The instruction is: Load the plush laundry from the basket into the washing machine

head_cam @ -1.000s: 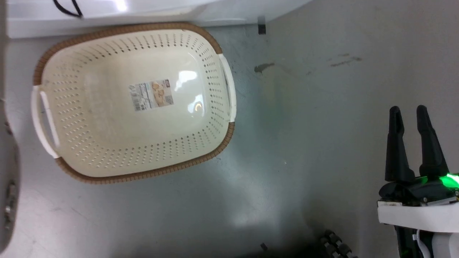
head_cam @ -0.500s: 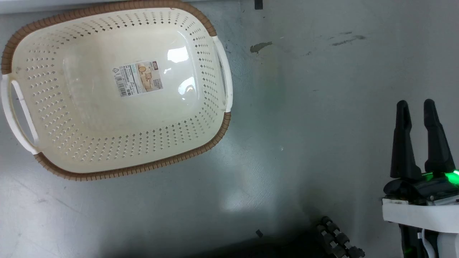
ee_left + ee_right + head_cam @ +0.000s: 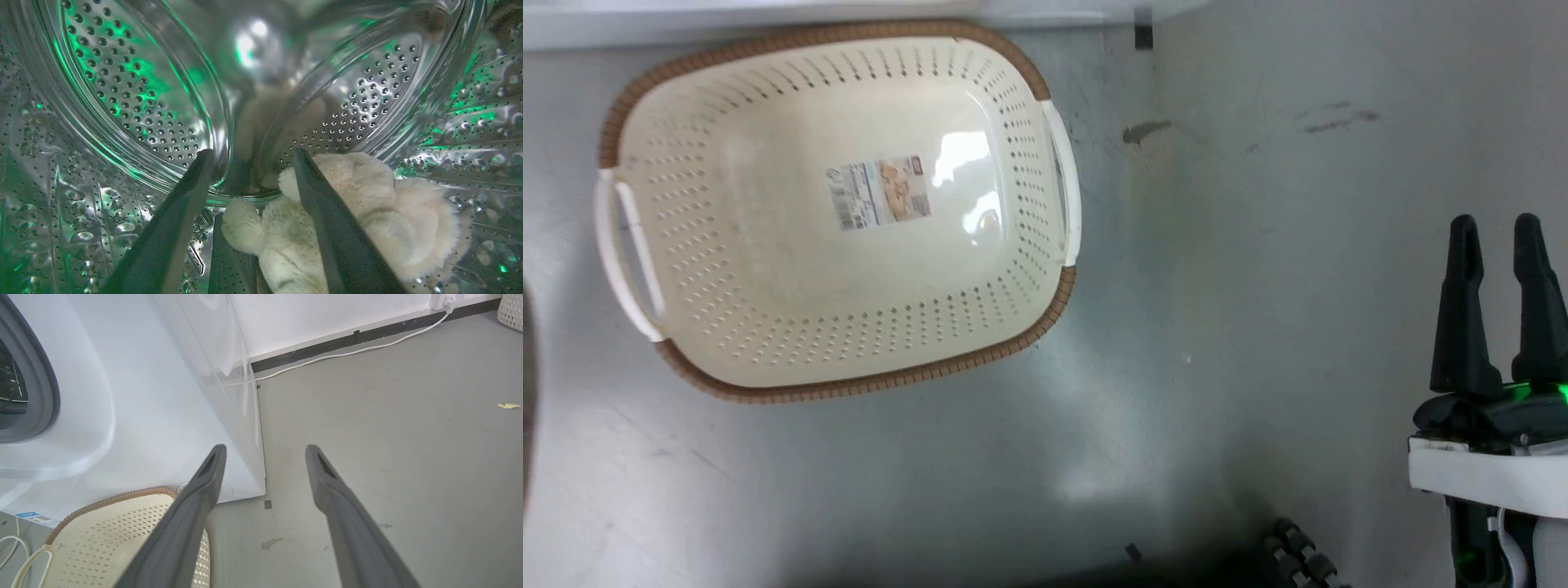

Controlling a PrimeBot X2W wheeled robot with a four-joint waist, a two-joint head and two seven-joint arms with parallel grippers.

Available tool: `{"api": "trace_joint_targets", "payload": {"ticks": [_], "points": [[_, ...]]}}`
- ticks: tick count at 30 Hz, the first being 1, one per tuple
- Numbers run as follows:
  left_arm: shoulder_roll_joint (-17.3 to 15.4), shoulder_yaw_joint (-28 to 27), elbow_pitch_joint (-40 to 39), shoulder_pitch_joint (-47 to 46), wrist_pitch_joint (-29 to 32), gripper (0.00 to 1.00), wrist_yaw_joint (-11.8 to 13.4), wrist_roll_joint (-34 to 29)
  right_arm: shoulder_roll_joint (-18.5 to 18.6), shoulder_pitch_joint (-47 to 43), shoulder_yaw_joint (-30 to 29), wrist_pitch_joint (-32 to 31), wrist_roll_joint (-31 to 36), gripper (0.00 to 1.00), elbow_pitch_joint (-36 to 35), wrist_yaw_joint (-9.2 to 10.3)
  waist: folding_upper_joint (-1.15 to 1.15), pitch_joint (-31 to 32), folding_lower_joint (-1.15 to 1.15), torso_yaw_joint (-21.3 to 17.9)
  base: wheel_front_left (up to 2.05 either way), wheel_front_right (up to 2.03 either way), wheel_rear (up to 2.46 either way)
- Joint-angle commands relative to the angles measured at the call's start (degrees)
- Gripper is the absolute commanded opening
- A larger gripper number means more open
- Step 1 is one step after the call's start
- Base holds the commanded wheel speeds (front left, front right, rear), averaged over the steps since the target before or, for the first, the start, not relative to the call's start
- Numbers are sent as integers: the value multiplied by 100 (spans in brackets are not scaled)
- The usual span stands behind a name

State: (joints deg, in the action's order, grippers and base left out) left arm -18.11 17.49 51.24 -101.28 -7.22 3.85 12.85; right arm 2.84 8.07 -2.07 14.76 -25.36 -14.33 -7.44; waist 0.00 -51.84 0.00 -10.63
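Note:
The basket (image 3: 711, 269) lies on the grey floor with nothing in it but the label (image 3: 878, 193) on its bottom. The plush laundry (image 3: 367, 220), cream and fluffy, rests on the floor of the washing machine's steel drum (image 3: 122, 102). My left gripper (image 3: 252, 152) is inside the drum, open, its fingers spread above the plush. My right gripper (image 3: 1493, 222) hangs open over bare floor, far right of the basket. In the right wrist view the right gripper (image 3: 265, 448) points past the washing machine (image 3: 143, 416) and the basket (image 3: 122, 535).
The washer's white base (image 3: 768, 12) runs along the top of the head view. A white cable (image 3: 347, 353) follows the dark baseboard. A stain (image 3: 1145, 131) marks the floor. A black ribbed part (image 3: 1298, 555) sits at the bottom edge.
The head camera swung down and right, then back, so the whole picture shifted. The basket and the right gripper keep the same relation to each other.

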Motion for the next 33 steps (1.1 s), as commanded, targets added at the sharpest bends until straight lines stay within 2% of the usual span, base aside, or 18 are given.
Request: {"api": "trace_joint_targets", "payload": {"ticks": [1,10,21,33], "points": [[61,4,89,241,-132,100,-31,43,4,124,-39,24,62,100,29,-5,0,211,0,93,0,0,0],[400,21,594,1211,-594,100,-188,320,4,50,-203,24,266,100,193,-5,0,1014,0,376,0,0,0],[830,60,850,2660,-768,100,-285,533,4,-292,-339,24,526,100,458,-5,0,2216,0,693,0,0,0],[1052,-219,-57,4457,-776,100,-285,797,4,-883,-358,24,662,100,867,-5,0,3558,0,951,0,0,0]]}}
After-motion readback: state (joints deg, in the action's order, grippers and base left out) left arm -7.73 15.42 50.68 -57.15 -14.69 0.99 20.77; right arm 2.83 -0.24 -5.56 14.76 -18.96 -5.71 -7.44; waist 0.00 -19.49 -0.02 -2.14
